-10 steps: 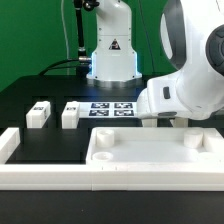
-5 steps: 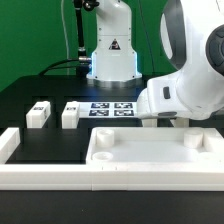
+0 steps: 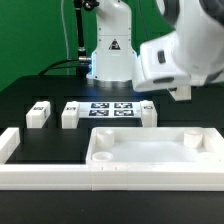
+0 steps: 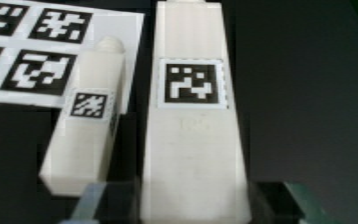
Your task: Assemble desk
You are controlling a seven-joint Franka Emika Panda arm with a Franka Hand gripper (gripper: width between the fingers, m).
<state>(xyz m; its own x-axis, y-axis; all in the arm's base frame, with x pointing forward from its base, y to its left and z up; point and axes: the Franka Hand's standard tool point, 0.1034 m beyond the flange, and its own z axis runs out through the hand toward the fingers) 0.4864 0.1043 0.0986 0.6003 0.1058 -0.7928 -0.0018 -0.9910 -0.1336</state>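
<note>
Green backdrop cloth stands behind a matte black table [image 3: 30, 95]. A long, low white border wall [image 3: 50, 178] runs along the table's front edge and turns back at the front corner on the exterior view's left.

Near the table's middle, a left leg [image 3: 38, 114] and a second leg [image 3: 70, 114] lie side by side and apart. Both are short white plastic blocks of square section, and each carries a black-and-white square tag. Next comes the marker board [image 3: 112, 108], flat and thin, printed with such tags. Behind it rises the robot base [image 3: 112, 55], which bears a triangular warning label; its lettering is too small to read. A third leg [image 3: 148, 112] lies just beside the marker board.

The tabletop panel [image 3: 140, 168], a large, rimmed white rectangle, lies against the border wall.

The wrist view best shows the grip. The gripper [image 4: 181, 205] clamps narrowly on a held leg [image 4: 190, 110], with one of its fingers [image 4: 91, 203] at each side. This leg's tag faces the camera. The exterior view shows the arm and, below it, an end of the held leg.
</note>
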